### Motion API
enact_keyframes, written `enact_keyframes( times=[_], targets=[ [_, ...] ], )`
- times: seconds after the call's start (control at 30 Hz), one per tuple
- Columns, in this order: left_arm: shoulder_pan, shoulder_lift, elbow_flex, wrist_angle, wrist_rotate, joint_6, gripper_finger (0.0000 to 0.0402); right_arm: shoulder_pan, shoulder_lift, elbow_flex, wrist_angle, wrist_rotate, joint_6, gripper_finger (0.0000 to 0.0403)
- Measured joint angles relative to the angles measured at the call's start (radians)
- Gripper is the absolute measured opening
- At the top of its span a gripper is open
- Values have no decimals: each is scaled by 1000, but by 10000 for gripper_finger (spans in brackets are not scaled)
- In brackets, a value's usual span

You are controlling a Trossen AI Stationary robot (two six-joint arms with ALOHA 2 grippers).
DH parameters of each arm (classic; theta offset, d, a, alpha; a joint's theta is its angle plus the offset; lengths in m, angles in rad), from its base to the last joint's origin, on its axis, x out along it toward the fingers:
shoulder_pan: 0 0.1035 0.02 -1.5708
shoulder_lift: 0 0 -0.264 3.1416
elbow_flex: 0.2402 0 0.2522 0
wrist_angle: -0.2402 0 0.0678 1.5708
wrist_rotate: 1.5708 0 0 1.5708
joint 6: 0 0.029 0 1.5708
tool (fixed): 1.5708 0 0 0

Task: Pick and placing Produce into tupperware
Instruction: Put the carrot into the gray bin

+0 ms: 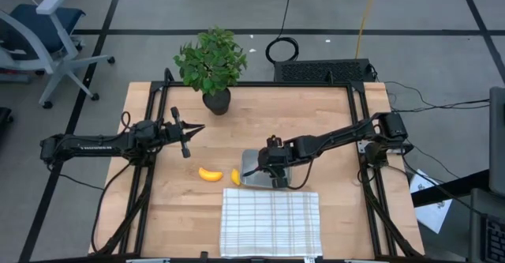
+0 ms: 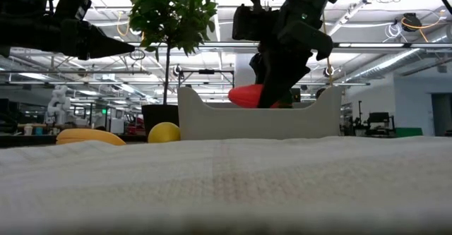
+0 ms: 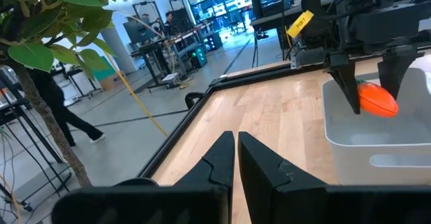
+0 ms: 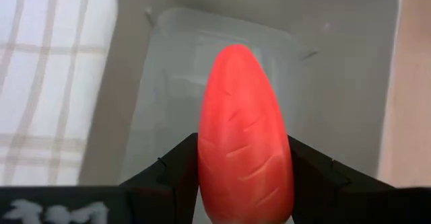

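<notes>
Carrot: light, rigid, smooth toy, clamped mid-body by right gripper over tupperware; left gripper closed, empty.

Carrot over tupperware (others outside)

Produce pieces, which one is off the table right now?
The carrot, clamped in the right gripper over the tupperware; banana and lemon lie on the wood.
</notes>
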Motion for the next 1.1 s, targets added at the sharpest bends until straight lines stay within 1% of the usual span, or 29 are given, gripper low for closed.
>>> enact_keyframes(
  times=[0.23,0.33,0.43,0.57,0.7,0.83,1.1],
  targets=[
    [-1,0,0,-1,3,-22,26,10,33,-1,29,9,11,165],
    [0,0,0,-2,6,-22,26,19,31,-2,28,34,12,165],
    [0,0,0,-5,6,-22,26,36,30,-1,30,95,12,165],
    [0,0,0,-10,6,-22,26,65,30,-1,23,134,9,165],
    [0,0,0,-15,6,-21,26,89,31,-1,17,204,13,164],
    [0,0,0,-16,6,-30,26,95,31,-1,2,207,40,164],
    [0,0,0,-16,6,-42,26,97,83,1,6,228,45,164]
  ],
)
